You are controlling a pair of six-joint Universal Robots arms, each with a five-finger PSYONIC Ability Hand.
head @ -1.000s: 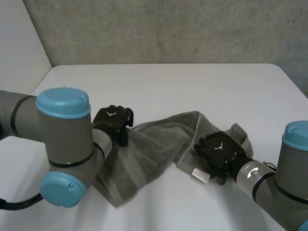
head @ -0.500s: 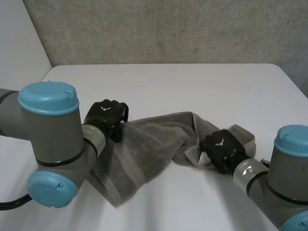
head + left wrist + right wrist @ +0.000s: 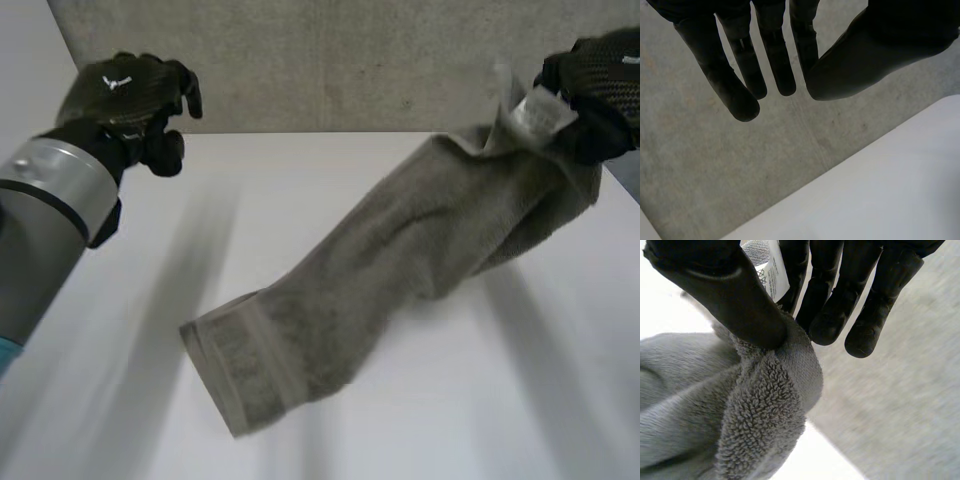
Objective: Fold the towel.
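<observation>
Both hands have come way up off the table compared to half a second ago, and the left hand (image 3: 128, 92) has let go of the towel (image 3: 400, 260) completely. Now it's up in the air at the far left, in front of the concrete wall (image 3: 350, 60), well away from the cloth. Its own wrist view shows the left hand (image 3: 775, 55) with fingers straight and close side by side, thumb a bit apart from them, holding nothing, with the wall (image 3: 700, 165) and a bit of table (image 3: 900, 190) behind it.

Meanwhile the right hand (image 3: 600, 85) is up high at the far right with one corner of the towel in it. From the right wrist view, the right hand (image 3: 725, 285) has that corner of the towel (image 3: 755, 425) pinched between thumb and fingers, right by the white label (image 3: 772, 275). You can spot the label (image 3: 540, 110) sticking up next to the hand from the head view too.

So the towel hangs at a slant from that hand down towards the near left, bunched up narrow at the top. Its lower end, the one with the woven band, lies spread on the white table (image 3: 330, 170).
</observation>
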